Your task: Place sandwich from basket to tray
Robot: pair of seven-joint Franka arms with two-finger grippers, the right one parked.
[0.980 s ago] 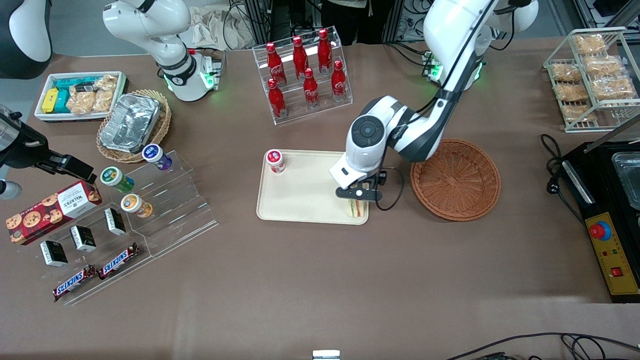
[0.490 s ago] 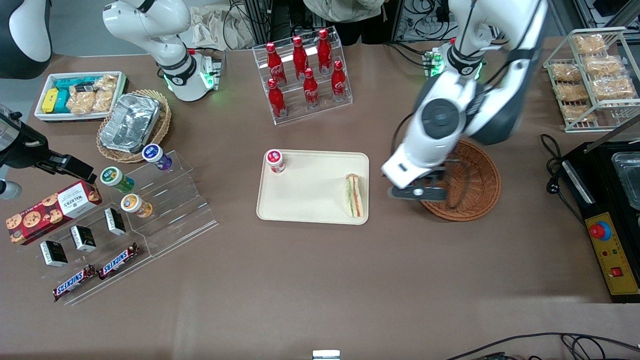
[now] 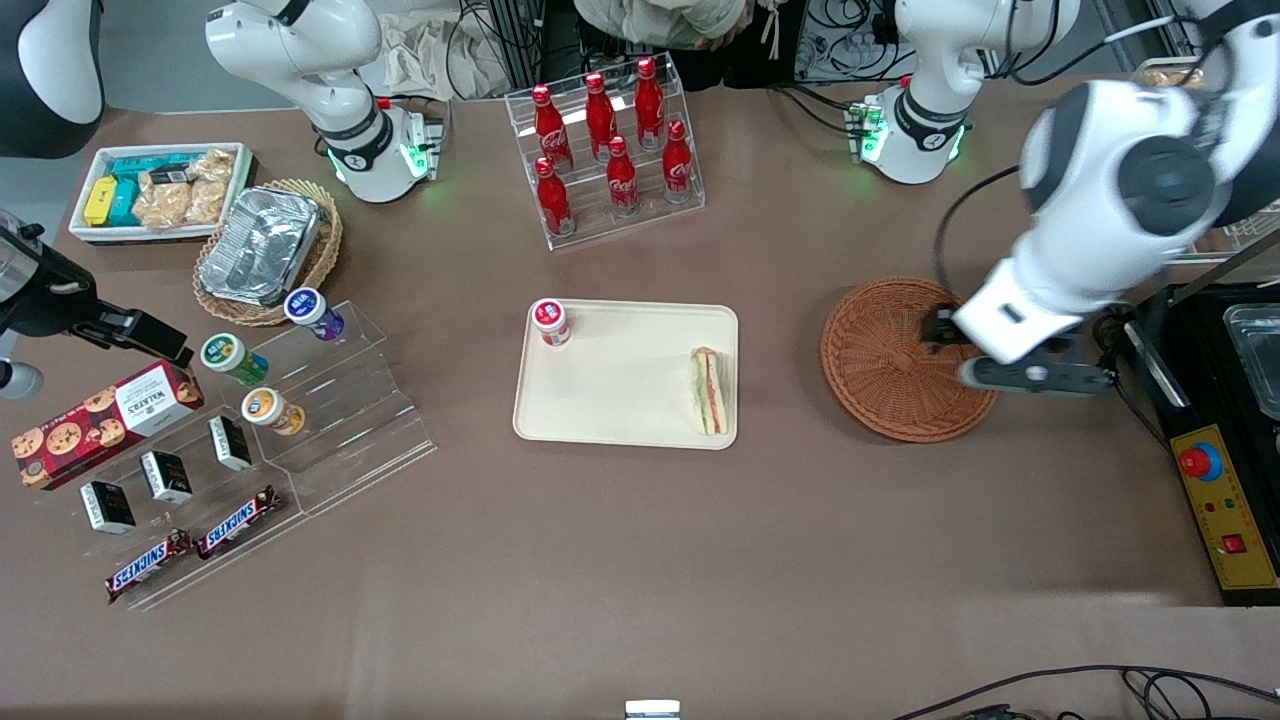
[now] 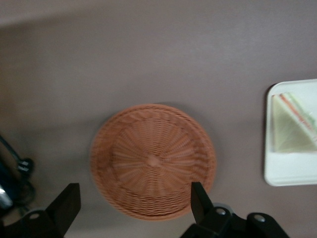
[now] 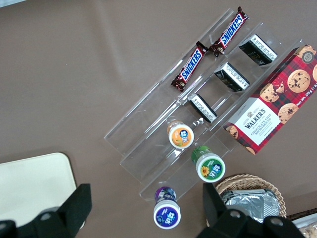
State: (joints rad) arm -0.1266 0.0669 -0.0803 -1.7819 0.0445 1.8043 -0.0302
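Sandwich (image 3: 708, 391), a pale wedge with orange-red and green layers, lying in the tray (image 3: 620, 400) close against the rim at the working arm's end, nothing touching it; a small red-capped jar (image 3: 550, 322) stands in the tray's corner farther from the front camera, toward the parked arm's end. Basket (image 3: 895, 360), round and reddish-brown, just beside the tray toward the working arm's end, holding nothing. Gripper (image 3: 1035, 377) raised above the basket's outer edge, well apart from the sandwich, fingers (image 4: 199, 202) spread wide and carrying nothing. Judged from this layout, the transfer appears done. Remaining hazards: the sandwich sits so near the rim that a bump to the tray could tip it over the edge; a low sweep of the arm could drag the light basket
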